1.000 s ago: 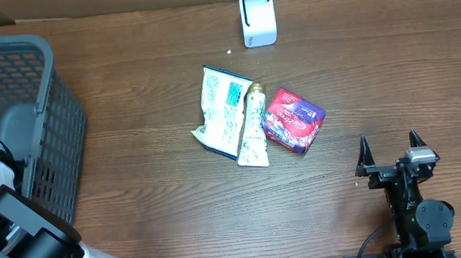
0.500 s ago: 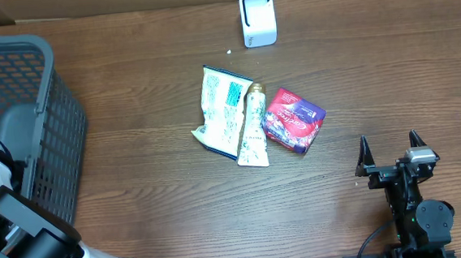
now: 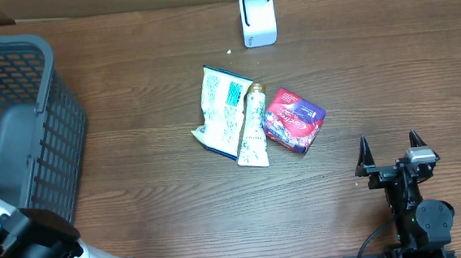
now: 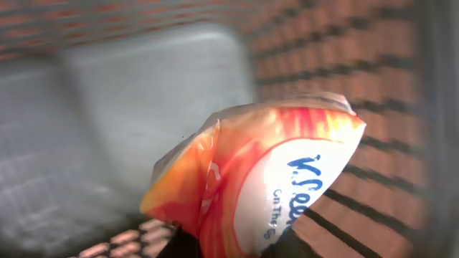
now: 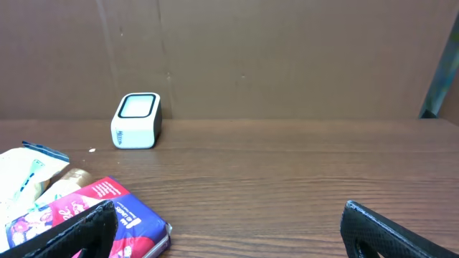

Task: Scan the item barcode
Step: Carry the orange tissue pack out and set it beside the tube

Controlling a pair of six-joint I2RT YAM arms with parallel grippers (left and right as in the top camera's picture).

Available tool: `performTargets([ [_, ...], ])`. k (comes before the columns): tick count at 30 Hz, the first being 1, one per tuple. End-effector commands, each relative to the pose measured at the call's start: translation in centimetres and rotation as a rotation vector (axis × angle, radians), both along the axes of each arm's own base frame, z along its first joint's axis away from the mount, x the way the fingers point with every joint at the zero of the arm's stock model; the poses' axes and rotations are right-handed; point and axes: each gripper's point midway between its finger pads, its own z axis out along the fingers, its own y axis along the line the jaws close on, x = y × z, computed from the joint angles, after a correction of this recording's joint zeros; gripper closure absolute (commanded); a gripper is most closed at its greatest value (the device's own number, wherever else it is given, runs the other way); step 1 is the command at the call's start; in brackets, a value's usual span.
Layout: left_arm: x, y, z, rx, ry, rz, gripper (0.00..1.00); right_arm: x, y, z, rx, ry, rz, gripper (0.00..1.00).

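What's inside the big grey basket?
An orange-and-white packet, held by the shut left gripper, with the basket's mesh walls around it. Overhead, the left arm covers the basket's near corner, so anything there is hidden.

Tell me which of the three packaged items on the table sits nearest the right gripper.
The red-and-purple packet, at the right end of the cluster; the tube and the white-and-teal pouch lie farther left.
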Motion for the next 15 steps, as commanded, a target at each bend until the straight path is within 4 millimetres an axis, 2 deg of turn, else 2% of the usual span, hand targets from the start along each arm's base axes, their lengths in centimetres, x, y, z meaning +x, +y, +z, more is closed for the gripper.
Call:
performTargets([
  [1,3.6,-6.3,6.9,0.016,-0.225,-0.280,0.96,0.0,0.0,-0.1,-0.004,-0.006,-0.001,0.00],
  [5,5.7,-13.4,10.6,0.081,-0.326,-0.562,0.96,0.0,0.0,-0.1,-0.004,-0.006,-0.001,0.00],
  [8,6.8,-19.9,11.2,0.099,-0.336,-0.759,0.96,0.0,0.0,-0.1,-0.004,-0.006,-0.001,0.00],
  [11,7.3,-25.3,9.8,0.081,-0.283,-0.901,0.96,0.0,0.0,-0.1,-0.004,-0.006,-0.001,0.00],
  [15,7.4,-30.9,5.6,0.071,-0.116,-1.028,0.96,0.0,0.0,-0.1,-0.004,-0.006,-0.001,0.00],
])
